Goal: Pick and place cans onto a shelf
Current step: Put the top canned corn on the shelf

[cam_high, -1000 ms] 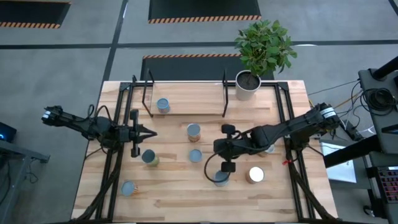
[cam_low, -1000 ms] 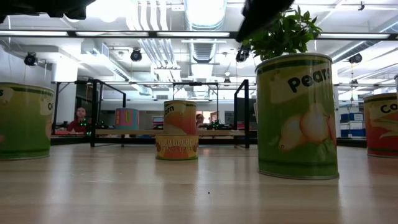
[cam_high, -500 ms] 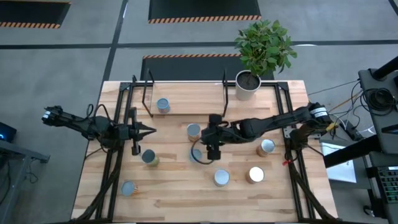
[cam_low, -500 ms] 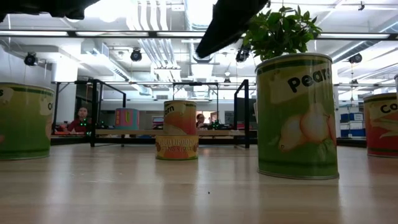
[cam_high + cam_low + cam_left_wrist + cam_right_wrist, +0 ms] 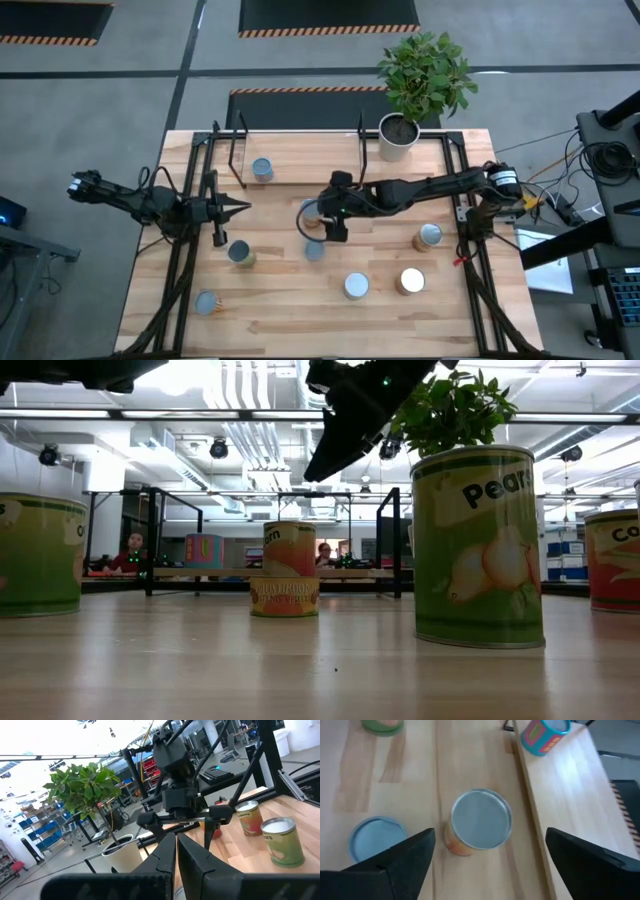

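Note:
Several cans stand on the wooden table. One can (image 5: 262,168) with a pink and blue label (image 5: 545,730) sits on the shelf (image 5: 300,160) at the far side. My right gripper (image 5: 313,217) hovers open above a silvery-topped can with an orange label (image 5: 481,817), one finger on either side of it and clear of it. In the low view this can (image 5: 284,570) stands upright in front of the shelf, with the gripper (image 5: 350,420) well above it. My left gripper (image 5: 235,210) waits shut over the table's left part, touching nothing.
Other cans stand near: a pale-blue-topped one (image 5: 314,250) just nearer, one (image 5: 240,253) toward the left, one (image 5: 205,302) at the near left, and three (image 5: 356,286) (image 5: 410,281) (image 5: 430,236) toward the right. A potted plant (image 5: 400,130) stands at the far right, beside the shelf.
My right gripper has swung from above the cans at the near right toward the table's left and far edge, past the pale-blue-topped can, and now stands over the orange-labelled can. No can has moved.

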Controlling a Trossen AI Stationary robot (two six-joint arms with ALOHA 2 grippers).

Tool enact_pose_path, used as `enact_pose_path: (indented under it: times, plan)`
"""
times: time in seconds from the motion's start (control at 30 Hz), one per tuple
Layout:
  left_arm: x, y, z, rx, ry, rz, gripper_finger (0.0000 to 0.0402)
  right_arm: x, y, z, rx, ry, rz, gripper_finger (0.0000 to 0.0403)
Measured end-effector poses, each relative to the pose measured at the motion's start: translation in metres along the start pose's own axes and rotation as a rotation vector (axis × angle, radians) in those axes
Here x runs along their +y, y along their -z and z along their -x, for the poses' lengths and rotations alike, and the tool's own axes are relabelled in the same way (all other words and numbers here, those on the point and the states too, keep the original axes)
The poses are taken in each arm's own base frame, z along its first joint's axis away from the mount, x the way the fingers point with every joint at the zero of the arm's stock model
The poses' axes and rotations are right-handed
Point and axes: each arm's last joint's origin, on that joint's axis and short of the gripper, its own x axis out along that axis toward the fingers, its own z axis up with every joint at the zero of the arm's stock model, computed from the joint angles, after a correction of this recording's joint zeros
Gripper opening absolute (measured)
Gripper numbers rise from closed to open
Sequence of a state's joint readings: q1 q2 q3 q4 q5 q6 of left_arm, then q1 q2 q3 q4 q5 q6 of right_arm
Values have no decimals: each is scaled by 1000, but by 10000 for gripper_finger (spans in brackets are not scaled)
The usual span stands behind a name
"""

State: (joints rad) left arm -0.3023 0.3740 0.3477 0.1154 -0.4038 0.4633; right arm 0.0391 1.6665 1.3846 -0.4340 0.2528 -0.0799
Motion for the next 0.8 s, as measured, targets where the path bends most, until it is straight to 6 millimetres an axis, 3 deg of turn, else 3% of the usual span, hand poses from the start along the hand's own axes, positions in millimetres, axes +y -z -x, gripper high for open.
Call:
enact_pose_path:
  times: [0.17, 0.37, 0.8]
  plan:
    - [0, 0, 0, 0, -1, 0, 0, 1, -2, -4, -25, -22, 2, 370]
    - [0, 0, 0, 0, -1, 1, 0, 2, 3, -26, -6, -16, 7, 370]
    - [0, 0, 0, 0, -1, 4, 0, -14, 17, -55, 67, -56, -94, 370]
